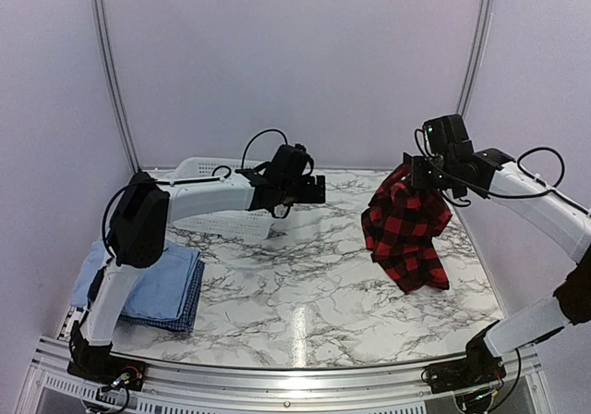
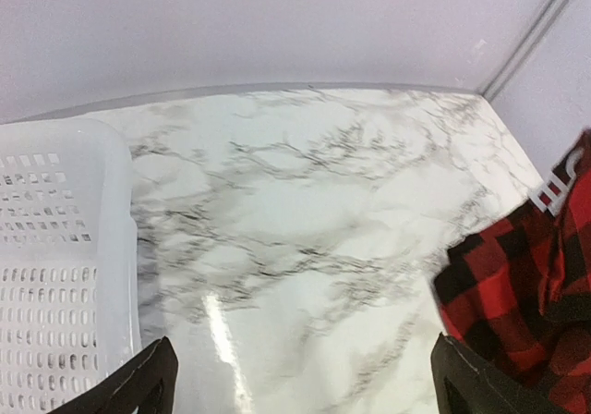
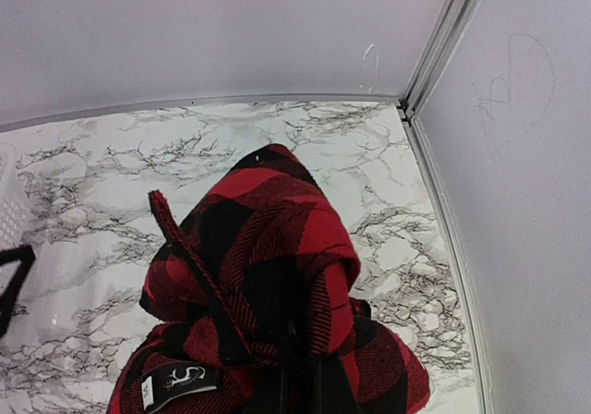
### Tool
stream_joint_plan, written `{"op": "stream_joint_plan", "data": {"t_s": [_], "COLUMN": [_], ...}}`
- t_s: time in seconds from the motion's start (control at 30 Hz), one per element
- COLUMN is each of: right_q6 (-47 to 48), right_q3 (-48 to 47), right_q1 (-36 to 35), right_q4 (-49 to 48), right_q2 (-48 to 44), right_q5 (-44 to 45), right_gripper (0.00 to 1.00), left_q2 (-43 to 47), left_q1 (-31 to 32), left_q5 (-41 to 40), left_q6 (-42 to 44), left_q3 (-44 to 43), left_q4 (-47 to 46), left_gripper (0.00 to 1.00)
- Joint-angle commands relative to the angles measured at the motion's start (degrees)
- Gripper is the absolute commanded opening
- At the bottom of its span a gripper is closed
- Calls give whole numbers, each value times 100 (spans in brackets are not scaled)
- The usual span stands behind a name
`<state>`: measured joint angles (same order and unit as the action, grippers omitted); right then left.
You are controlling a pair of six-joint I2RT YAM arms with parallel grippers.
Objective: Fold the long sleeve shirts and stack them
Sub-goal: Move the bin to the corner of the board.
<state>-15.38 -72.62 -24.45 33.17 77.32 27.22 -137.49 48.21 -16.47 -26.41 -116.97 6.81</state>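
My right gripper (image 1: 413, 179) is shut on the red-and-black plaid flannel shirt (image 1: 406, 232) and holds it up at the right; the shirt hangs bunched, its lower end near the marble table (image 1: 305, 294). In the right wrist view the shirt (image 3: 277, 285) fills the lower middle, its neck label showing, and hides my fingertips. My left gripper (image 1: 319, 190) is open and empty, raised over the table's middle back. Its fingers (image 2: 138, 386) frame bare marble, with the plaid shirt (image 2: 526, 303) at the right edge. A light blue shirt (image 1: 152, 280) lies folded on a blue checked one (image 1: 191, 305) at the front left.
A white plastic mesh basket (image 1: 208, 169) stands at the back left, partly behind my left arm; it also shows in the left wrist view (image 2: 55, 266). White walls with metal corner posts close in the table at the back and sides.
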Motion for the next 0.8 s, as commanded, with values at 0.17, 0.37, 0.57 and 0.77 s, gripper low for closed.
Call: {"op": "stream_joint_plan", "data": {"t_s": [0.17, 0.37, 0.57, 0.77], "right_q6": [-172, -176, -19, 261], "right_q3": [421, 563, 585, 421], "right_q1": [54, 54, -31, -389], "right_q4": [-454, -600, -694, -647], "right_q2": [-219, -106, -65, 52], "right_q5": [-574, -886, -1131, -1158], "right_gripper": [0, 0, 0, 0], "left_q2": [1088, 1272, 1400, 1560], "left_q1": [-1333, -2236, -2802, -3018], "left_q5": [1296, 2124, 2236, 2296], "left_q6": [505, 963, 949, 1045], "left_q3": [2347, 2665, 2889, 2784], "left_q4": [-238, -113, -101, -16], "left_gripper": [99, 99, 99, 99]}}
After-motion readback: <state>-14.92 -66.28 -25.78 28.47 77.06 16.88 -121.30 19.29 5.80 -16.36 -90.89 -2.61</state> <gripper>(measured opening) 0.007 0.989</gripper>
